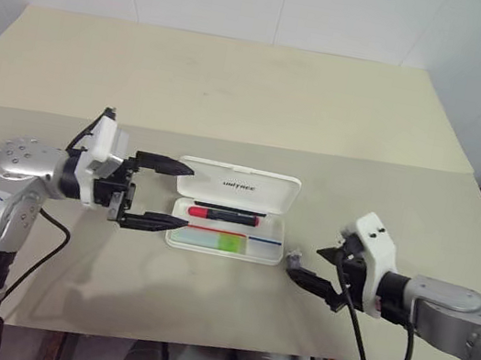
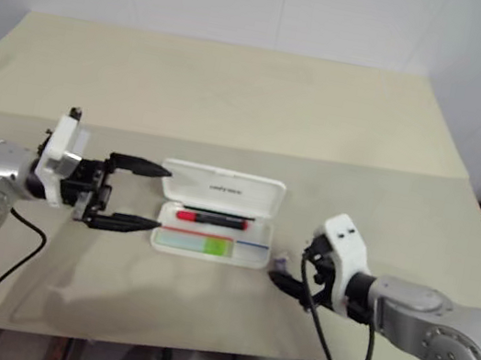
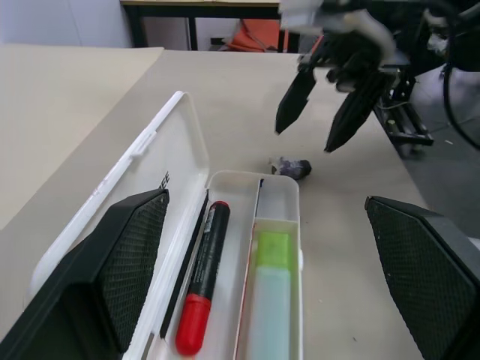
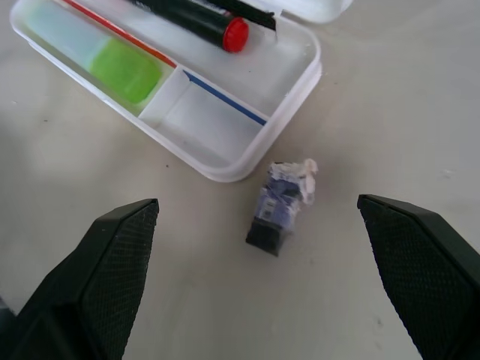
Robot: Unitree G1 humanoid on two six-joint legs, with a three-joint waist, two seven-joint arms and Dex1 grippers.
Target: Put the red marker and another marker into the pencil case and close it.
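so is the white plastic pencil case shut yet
No, open. The white plastic pencil case has its lid tilted up, with the red-capped black marker and green-capped pale marker visible inside.

White pencil case point(image 1: 238, 182) with grey lettering on lid, red and blue stripe inside. Within case: red marker point(image 1: 224, 215), black barrel, red cap; another marker point(image 1: 211, 240), pale body, light green cap. Beside case: dark blue-and-white scrap point(image 4: 281, 202). Beige table point(image 1: 237, 95).

The pencil case point(image 3: 180, 142) looks like smooth, glossy white plastic — faintly translucent at its walls. The red marker point(image 3: 201, 289) has a shiny cap; another marker point(image 3: 271, 292) looks frosted. The table point(image 1: 237, 95) is matt beige — the finger pads point(image 4: 112, 277) finely textured black.
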